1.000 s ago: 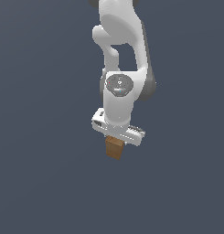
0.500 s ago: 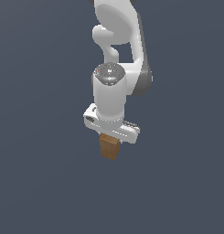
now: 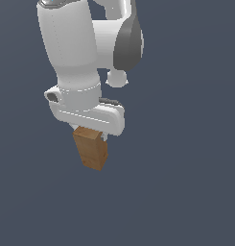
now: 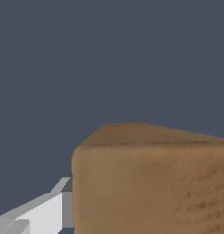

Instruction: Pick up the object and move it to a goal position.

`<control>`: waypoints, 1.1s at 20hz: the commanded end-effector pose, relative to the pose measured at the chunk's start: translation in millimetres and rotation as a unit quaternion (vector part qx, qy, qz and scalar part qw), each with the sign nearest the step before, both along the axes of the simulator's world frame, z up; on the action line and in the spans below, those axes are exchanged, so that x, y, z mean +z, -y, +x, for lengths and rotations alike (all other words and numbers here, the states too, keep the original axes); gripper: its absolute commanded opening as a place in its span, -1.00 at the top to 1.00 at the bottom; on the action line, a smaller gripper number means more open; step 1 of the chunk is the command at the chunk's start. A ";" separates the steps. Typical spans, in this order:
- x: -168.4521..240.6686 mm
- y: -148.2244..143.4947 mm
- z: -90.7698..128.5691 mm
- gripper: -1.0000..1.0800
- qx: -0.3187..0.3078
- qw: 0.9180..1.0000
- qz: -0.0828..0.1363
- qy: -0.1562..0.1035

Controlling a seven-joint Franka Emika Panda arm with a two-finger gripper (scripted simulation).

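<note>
while my gripper (image 3: 92, 137) is pinching the wooden block (image 3: 90, 148) beneath my palm, i am judging the pickup done; carrying it to a goal i cannot see is remaining.

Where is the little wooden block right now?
In the exterior view, the wooden block hangs just under the white gripper, near the picture's middle.

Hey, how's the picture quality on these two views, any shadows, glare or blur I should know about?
Exterior view: sharp, flat simulator lighting, soft shading on the gripper, no cast shadow on the plain grey-blue backdrop. Wrist view: the wooden block sits so close it fills the frame's lower right and is cropped, its grain looks smeared; a finger shows jagged edges. No glare in either.
</note>
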State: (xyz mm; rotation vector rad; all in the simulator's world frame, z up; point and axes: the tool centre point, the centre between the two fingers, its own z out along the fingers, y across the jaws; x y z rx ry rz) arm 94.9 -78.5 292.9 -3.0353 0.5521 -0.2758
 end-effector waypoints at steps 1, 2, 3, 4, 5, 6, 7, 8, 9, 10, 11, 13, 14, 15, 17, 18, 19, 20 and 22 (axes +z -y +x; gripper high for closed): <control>42.9 22.0 7.0 1.00 0.006 1.000 0.000 0.028; 57.1 30.6 9.0 1.00 0.008 0.999 0.000 0.037; 71.4 39.1 10.7 1.00 0.010 0.999 0.001 0.045; 85.5 47.5 12.3 1.00 0.012 0.998 0.001 0.054; 99.5 55.9 13.7 1.00 0.014 0.998 0.002 0.062; 112.8 63.8 14.8 1.00 0.016 0.997 0.003 0.070; 125.3 71.3 15.7 1.00 0.018 0.997 0.003 0.078; 137.1 78.4 16.5 1.00 0.020 0.996 0.004 0.085; 148.3 85.1 17.1 1.00 0.022 0.996 0.004 0.092; 158.9 91.5 17.6 1.00 0.023 0.995 0.005 0.098; 168.9 97.6 17.9 1.00 0.025 0.994 0.005 0.104; 187.5 108.9 18.4 1.00 0.028 0.993 0.006 0.116; 196.0 114.1 18.5 1.00 0.029 0.992 0.007 0.121; 203.8 118.9 18.6 1.00 0.030 0.992 0.007 0.125; 217.1 127.2 18.6 1.00 0.032 0.991 0.008 0.133; 222.7 130.7 18.6 1.00 0.033 0.990 0.009 0.137; 227.7 133.9 18.5 1.00 0.033 0.990 0.009 0.140; 232.2 136.7 18.5 1.00 0.034 0.989 0.009 0.142; 239.7 141.5 18.4 1.00 0.035 0.989 0.010 0.147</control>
